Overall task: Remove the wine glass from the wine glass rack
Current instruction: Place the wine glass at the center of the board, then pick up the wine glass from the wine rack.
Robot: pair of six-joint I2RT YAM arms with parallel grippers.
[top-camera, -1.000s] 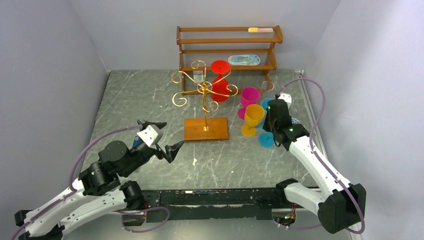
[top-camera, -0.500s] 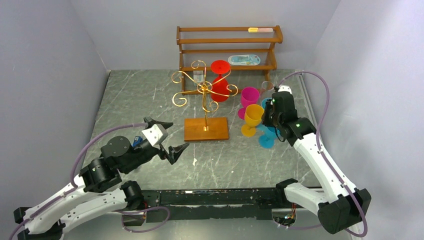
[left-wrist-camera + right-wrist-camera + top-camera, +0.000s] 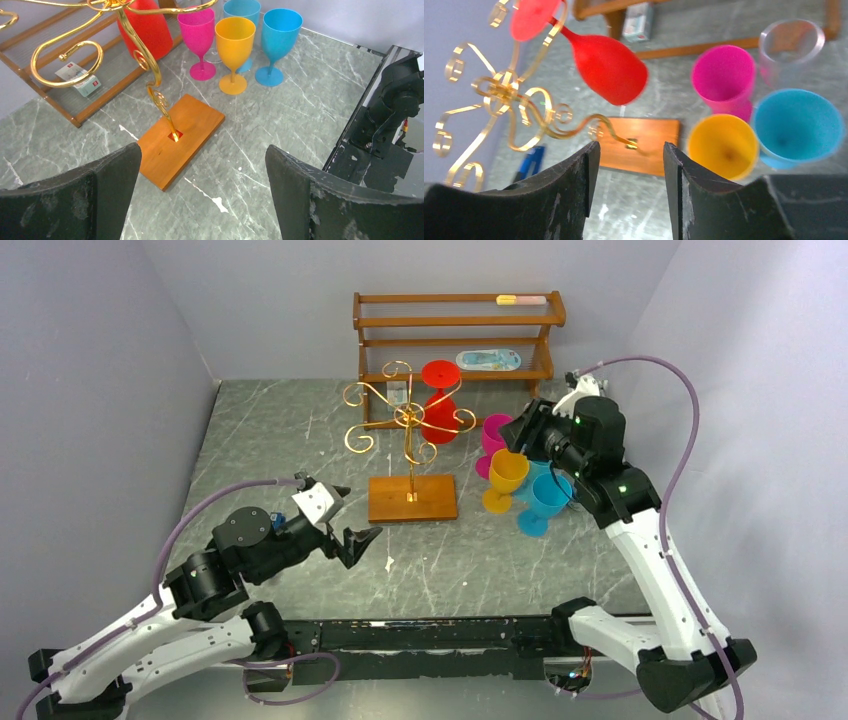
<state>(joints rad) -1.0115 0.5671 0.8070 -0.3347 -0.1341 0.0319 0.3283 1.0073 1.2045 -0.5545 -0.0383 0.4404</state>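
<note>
The wine glass rack (image 3: 410, 440) is a gold pole with scroll arms on a rectangular wooden base (image 3: 413, 498). A red wine glass (image 3: 438, 418) hangs upside down from its far right arm. In the right wrist view the red wine glass (image 3: 609, 67) sits up left of the jaws, beside the gold scrolls (image 3: 514, 95). My right gripper (image 3: 520, 430) hovers open above the standing glasses, right of the rack, with nothing between its fingers. My left gripper (image 3: 348, 515) stands wide open and empty near the base's front left corner, facing the base (image 3: 181, 137).
Pink (image 3: 498, 435), yellow (image 3: 507, 472) and blue (image 3: 547, 495) glasses stand upright right of the rack, with a clear one (image 3: 535, 412) behind. A three-tier wooden shelf (image 3: 455, 335) lines the back wall. Grey walls close in both sides.
My right gripper has opened, let go of the blue glass and risen up and back above the standing glasses. The left arm has edged slightly right.
</note>
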